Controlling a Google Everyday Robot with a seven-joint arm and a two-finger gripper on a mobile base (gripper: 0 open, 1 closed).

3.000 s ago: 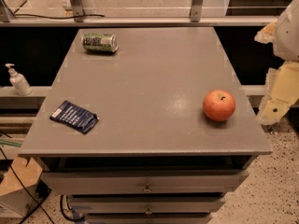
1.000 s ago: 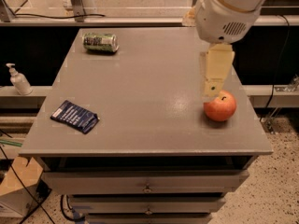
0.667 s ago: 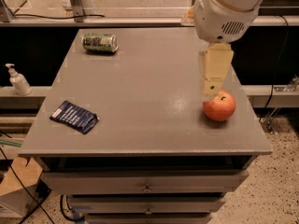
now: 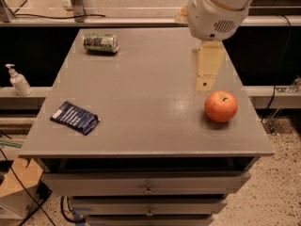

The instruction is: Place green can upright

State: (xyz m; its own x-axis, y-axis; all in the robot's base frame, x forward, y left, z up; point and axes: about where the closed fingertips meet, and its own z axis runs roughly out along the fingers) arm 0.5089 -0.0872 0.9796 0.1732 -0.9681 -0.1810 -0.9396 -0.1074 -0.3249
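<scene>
A single camera is looking down from high in front of the grey table point(image 4: 150, 112), facing its far edge and taking in the whole top, the drawers point(image 4: 148, 182) beneath and strips of speckled floor point(image 4: 282, 182). The gripper point(image 4: 208, 79) is hanging nearest the lens at upper right, above the table's right half, its white arm point(image 4: 216, 8) running off the top edge. The green can point(image 4: 100, 43) is lying farthest away, far left.

A lab: robot tool point(image 4: 207, 76) above the drawered table's point(image 4: 141, 102) right side, loose cables point(image 4: 47, 16).
</scene>
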